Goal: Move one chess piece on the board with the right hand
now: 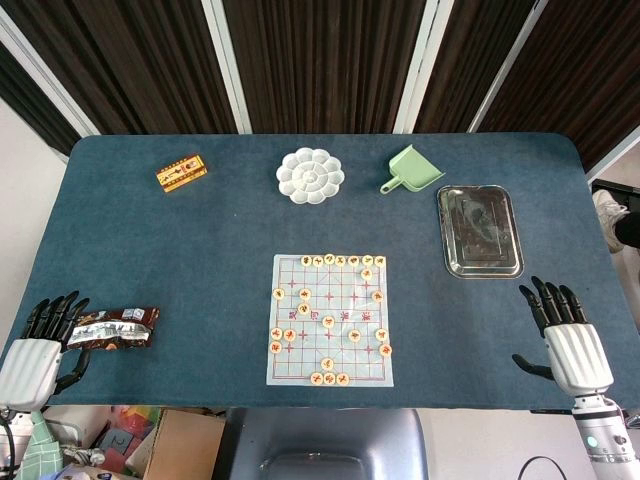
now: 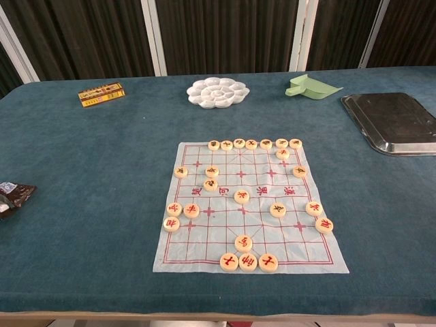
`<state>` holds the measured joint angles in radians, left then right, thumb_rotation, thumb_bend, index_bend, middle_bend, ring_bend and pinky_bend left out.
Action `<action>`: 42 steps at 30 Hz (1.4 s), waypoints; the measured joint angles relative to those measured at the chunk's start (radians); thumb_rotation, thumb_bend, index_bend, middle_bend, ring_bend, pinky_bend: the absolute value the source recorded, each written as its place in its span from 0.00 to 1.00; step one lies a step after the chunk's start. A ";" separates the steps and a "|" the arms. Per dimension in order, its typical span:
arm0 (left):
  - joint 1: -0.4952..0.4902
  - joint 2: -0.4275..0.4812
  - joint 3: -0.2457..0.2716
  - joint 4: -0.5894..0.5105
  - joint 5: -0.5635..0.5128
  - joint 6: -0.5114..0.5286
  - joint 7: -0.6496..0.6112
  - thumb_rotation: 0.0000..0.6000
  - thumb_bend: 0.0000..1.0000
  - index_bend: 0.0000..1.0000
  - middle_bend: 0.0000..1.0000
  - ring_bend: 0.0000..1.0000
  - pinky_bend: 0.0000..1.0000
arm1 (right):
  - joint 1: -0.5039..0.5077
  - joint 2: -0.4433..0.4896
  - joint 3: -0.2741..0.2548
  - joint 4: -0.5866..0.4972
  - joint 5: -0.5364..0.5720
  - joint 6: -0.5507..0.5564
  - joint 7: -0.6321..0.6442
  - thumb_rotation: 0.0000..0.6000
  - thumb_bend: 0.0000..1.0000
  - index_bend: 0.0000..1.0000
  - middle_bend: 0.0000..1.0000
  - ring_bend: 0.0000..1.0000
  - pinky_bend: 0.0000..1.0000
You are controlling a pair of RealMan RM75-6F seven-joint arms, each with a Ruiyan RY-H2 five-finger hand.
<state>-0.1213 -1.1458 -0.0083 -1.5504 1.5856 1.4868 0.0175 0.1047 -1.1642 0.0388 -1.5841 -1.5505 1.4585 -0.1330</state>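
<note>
A: Where is the work to be found?

B: The chess board (image 1: 330,320) is laid flat at the near middle of the worktop (image 1: 200,250), and round chess pieces (image 2: 242,197) are scattered over it. A row is lined along its far edge, three are set side by side at its near edge, and the rest are spread across the middle.

A: And the right hand?

B: The right hand (image 1: 565,335) is seen well to the right of the board, near the worktop's front edge, with fingers apart and nothing held. The left hand (image 1: 42,345) is well to the left of the board, fingers spread and empty, just beside a dark snack packet (image 1: 115,327). No piece has yet been touched.

A: How should the reach be made?

B: An isolated piece is best chosen, judged from the spacing. The piece near the board's right edge (image 2: 324,225) has a neighbour just beside it, so a loner nearer the centre may be pinched more cleanly. The board looks like thin sheet, so it could be dragged or wrinkled; the piece should be lifted clear rather than slid, and lowered onto a free crossing.

A: Anything to be avoided?

B: The metal tray (image 1: 480,230), beyond the board to its right, should be passed on its near side.
</note>
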 measured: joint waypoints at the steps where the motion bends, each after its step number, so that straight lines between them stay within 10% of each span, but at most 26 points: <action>1: 0.000 0.000 0.000 0.000 0.000 0.000 -0.001 1.00 0.45 0.00 0.00 0.00 0.00 | 0.001 -0.001 0.000 0.000 -0.001 -0.002 -0.001 1.00 0.18 0.00 0.00 0.00 0.00; 21: 0.002 0.013 0.009 -0.004 0.017 0.007 -0.033 1.00 0.45 0.00 0.00 0.00 0.00 | 0.222 -0.026 0.029 -0.087 -0.134 -0.214 -0.020 1.00 0.20 0.09 0.00 0.00 0.00; 34: 0.000 0.033 0.015 -0.001 0.019 0.004 -0.070 1.00 0.45 0.00 0.00 0.00 0.00 | 0.506 -0.334 0.132 -0.081 -0.019 -0.506 -0.175 1.00 0.32 0.46 0.00 0.00 0.00; 42: 0.004 0.038 0.014 -0.003 0.021 0.013 -0.079 1.00 0.45 0.00 0.00 0.00 0.00 | 0.570 -0.479 0.145 0.023 0.069 -0.546 -0.236 1.00 0.35 0.50 0.00 0.00 0.00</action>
<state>-0.1170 -1.1077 0.0059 -1.5538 1.6062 1.5000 -0.0614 0.6747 -1.6432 0.1839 -1.5616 -1.4818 0.9121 -0.3693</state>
